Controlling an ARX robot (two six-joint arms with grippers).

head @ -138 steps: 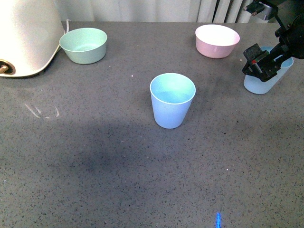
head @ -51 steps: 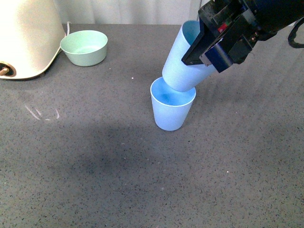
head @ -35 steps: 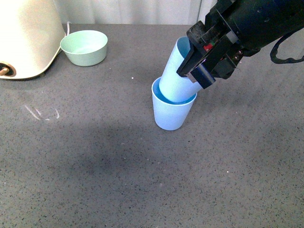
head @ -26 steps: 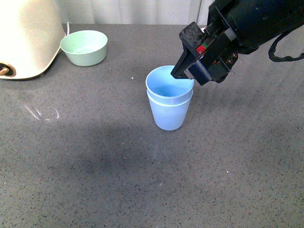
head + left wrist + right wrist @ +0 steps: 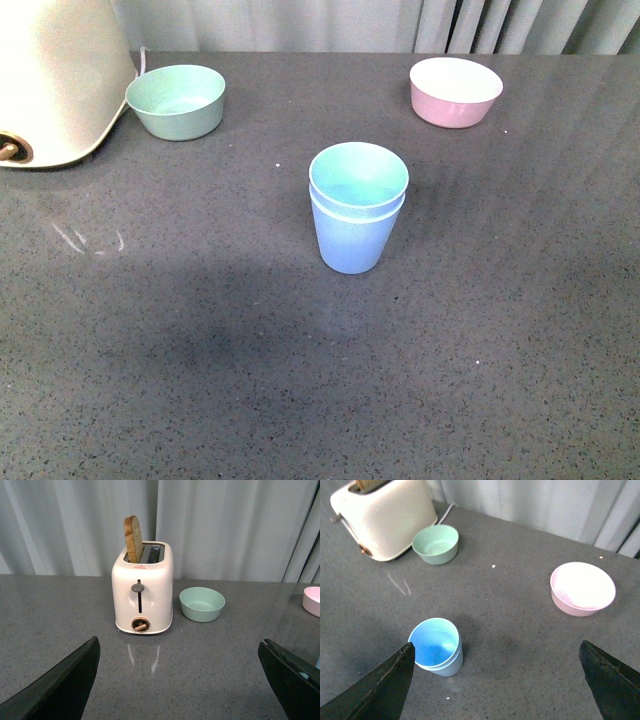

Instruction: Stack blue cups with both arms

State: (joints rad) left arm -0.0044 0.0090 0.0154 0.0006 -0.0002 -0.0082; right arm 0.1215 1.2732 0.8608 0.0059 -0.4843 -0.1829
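The two blue cups [image 5: 357, 207] stand nested, one inside the other, upright in the middle of the grey table. They also show in the right wrist view [image 5: 436, 646], under the edge of one finger. My right gripper [image 5: 502, 685] is open and empty, high above the table, apart from the cups. My left gripper [image 5: 185, 680] is open and empty over bare table, facing the toaster. Neither arm shows in the front view. Only a sliver of the cups shows in the left wrist view, at the right edge.
A mint-green bowl [image 5: 177, 98] sits at the back left next to a cream toaster [image 5: 55, 80] that holds a slice of bread [image 5: 133, 539]. A pink bowl [image 5: 456, 90] sits at the back right. A grey curtain hangs behind the table.
My right gripper carried one blue cup over, lowered it tilted into the middle cup, let go, and drew out of the front view. The cups now stand nested.
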